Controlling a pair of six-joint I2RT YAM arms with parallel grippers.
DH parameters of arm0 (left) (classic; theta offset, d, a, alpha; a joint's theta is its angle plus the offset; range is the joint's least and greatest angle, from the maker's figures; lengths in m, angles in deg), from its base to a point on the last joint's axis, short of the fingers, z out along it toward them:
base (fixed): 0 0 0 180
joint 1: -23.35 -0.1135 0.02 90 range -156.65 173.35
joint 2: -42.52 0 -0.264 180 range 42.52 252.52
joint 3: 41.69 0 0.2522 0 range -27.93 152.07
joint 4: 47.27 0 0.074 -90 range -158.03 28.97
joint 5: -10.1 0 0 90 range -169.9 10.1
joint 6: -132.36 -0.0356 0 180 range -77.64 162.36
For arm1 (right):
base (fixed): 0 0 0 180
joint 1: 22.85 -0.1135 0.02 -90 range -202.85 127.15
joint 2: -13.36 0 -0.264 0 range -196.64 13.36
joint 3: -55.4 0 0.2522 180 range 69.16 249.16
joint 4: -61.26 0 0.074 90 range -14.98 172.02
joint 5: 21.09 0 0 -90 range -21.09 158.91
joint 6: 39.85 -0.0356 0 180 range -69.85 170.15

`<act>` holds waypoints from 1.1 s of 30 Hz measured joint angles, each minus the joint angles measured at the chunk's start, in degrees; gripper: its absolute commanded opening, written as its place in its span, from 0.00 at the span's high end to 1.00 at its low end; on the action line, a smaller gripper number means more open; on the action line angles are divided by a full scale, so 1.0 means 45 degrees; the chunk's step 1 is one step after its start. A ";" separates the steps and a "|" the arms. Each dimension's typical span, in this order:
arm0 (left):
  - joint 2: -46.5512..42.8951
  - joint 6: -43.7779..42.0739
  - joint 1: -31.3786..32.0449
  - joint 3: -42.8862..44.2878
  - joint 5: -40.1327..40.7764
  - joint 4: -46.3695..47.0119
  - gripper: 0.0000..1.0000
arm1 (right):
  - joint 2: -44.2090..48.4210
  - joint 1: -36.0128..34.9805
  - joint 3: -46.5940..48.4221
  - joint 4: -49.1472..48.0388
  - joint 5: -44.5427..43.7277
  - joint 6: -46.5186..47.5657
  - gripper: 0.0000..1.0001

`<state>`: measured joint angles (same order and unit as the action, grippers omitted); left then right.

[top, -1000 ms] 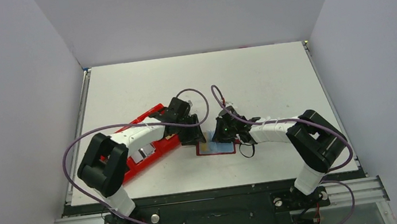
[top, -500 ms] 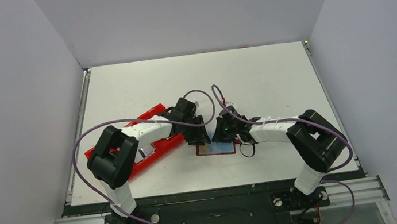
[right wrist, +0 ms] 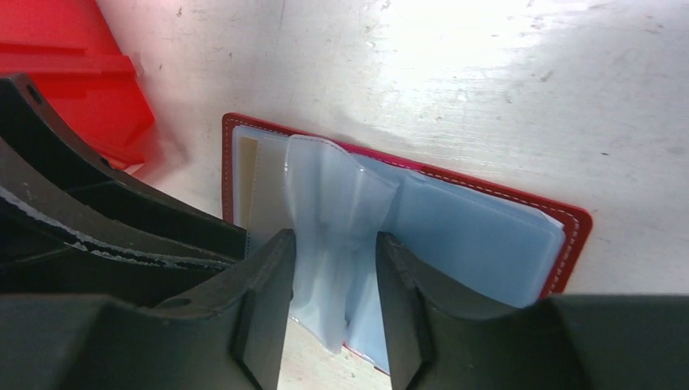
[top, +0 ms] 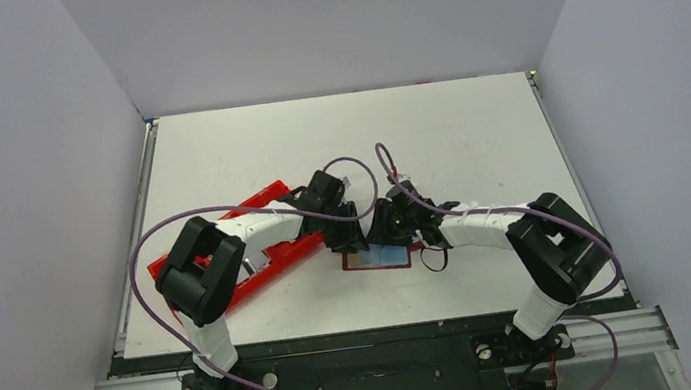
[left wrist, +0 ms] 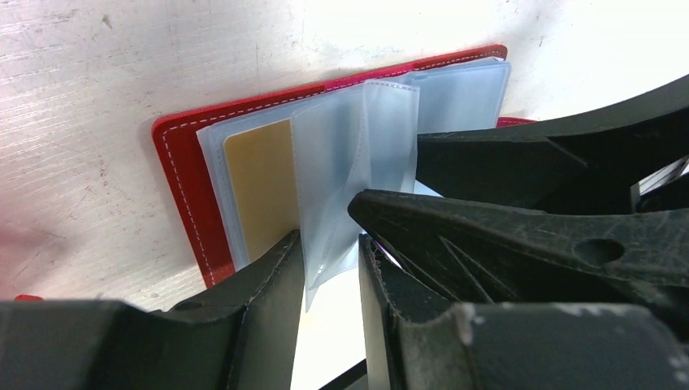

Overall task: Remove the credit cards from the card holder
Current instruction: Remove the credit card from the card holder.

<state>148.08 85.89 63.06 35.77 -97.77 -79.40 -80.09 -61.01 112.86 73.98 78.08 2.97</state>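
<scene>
The card holder lies open on the table, red cover down, clear blue-grey sleeves fanned upward. One gold-tan credit card shows inside the leftmost sleeve; in the right wrist view it appears as a tan strip. My left gripper hangs over the holder's left half, jaws a narrow gap apart, with a raised sleeve edge between them, not pinched. My right gripper meets it from the right, open, upright sleeves loose between its fingers. Any other credit cards are hidden.
A bright-red plastic tray lies just left of the holder under the left arm; its corner shows in the right wrist view. The two grippers nearly touch above the holder. White walls enclose the table.
The left arm has swung right over the holder and its jaws have narrowed. The right gripper, shut a second ago, has opened and let go of the sleeves.
</scene>
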 measured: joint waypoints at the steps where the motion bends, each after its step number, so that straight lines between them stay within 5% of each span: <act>1: 0.0005 0.0005 0.0005 -0.0005 -0.0005 0.0034 0.72 | 0.0063 0.0039 0.0005 0.0087 -0.0015 0.0000 0.58; 15: 0.0024 0.0233 0.0083 -0.0019 -0.0277 0.0719 0.67 | 0.1190 0.0437 0.0151 0.1996 -0.0529 0.0010 0.48; 33: 0.0087 0.0568 0.0219 -0.0291 -0.1384 0.2142 0.66 | 0.3298 0.1331 -0.0296 0.3245 -0.1914 -0.0005 0.51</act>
<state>148.47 88.44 64.04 34.46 -104.00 -69.77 -65.25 -55.02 111.53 88.58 69.47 2.95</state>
